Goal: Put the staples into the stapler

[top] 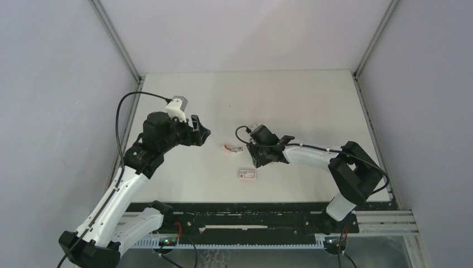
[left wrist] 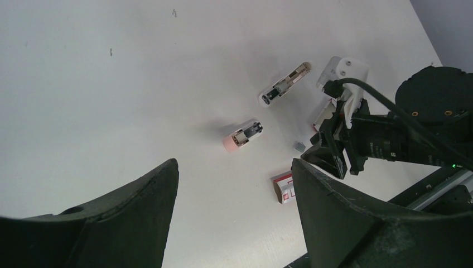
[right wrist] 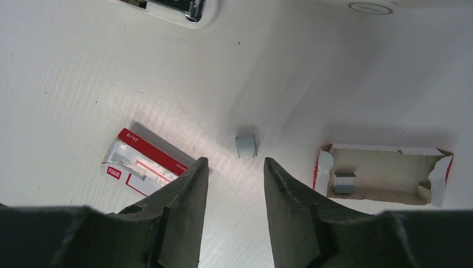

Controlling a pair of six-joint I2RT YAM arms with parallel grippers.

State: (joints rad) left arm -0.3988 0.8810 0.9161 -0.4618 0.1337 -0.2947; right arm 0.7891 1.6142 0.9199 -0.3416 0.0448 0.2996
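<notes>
So it all hinges on the right gripper [right wrist: 234, 167] and the small flat grey metallic block of staples [right wrist: 246, 146]. In the right wrist view the staples sit on the white table [right wrist: 83, 84] just above the gap between the black fingers, nearly centred, a touch toward the right-hand finger and touching neither. The jaws are parted a bit wider than the block and carry nothing. The block looks almost square from here, so its long axis can't be called. A white box with red label [right wrist: 146, 162] lies left of the fingers, and an open cardboard tray [right wrist: 385, 167] lies to the right. The left gripper [left wrist: 234, 167] is spread wide, empty and well apart from the staples, which show at centre right of its view. The right arm is clearly nearer; a straight push forward and a squeeze looks like enough. The white stapler body with a metal channel [left wrist: 284, 85] waits in the upper middle of the left wrist view
</notes>
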